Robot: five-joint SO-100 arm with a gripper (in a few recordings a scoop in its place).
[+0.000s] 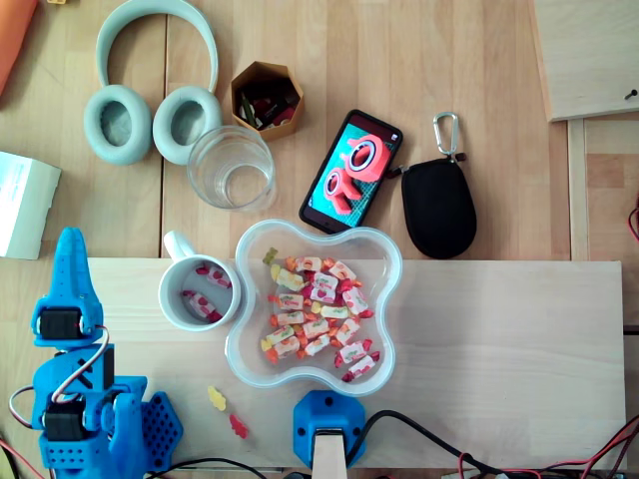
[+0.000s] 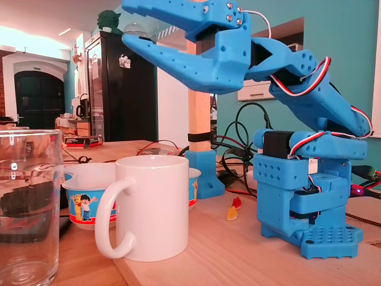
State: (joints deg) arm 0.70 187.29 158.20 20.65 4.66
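Light wood worktop (image 1: pixel 499 329), with a paler board on top carrying the blue arm. In the fixed view the room behind has a teal wall, a black cabinet (image 2: pixel 113 89) and a dark doorway at far left. The gripper (image 2: pixel 126 22) is raised well above the worktop, jaws parted and holding nothing. In the overhead view the gripper (image 1: pixel 70 239) sits left of the mug (image 1: pixel 165 294), apart from it. The mug (image 2: pixel 152 214) is white, upright and plain, with its handle toward the camera in the fixed view; the overhead view shows a few red-pink candies inside. Just right of it, touching or nearly so, is a clear wavy bowl (image 1: pixel 389 269) full of wrapped candies. A glass (image 1: pixel 230 168) stands just behind the mug. Headphones (image 1: pixel 110 60), a hex box (image 1: pixel 267 97), a phone (image 1: pixel 351 172) and a black pouch (image 1: pixel 437 208) lie further back. Two loose gummies (image 1: pixel 217 399) lie near the arm's base.
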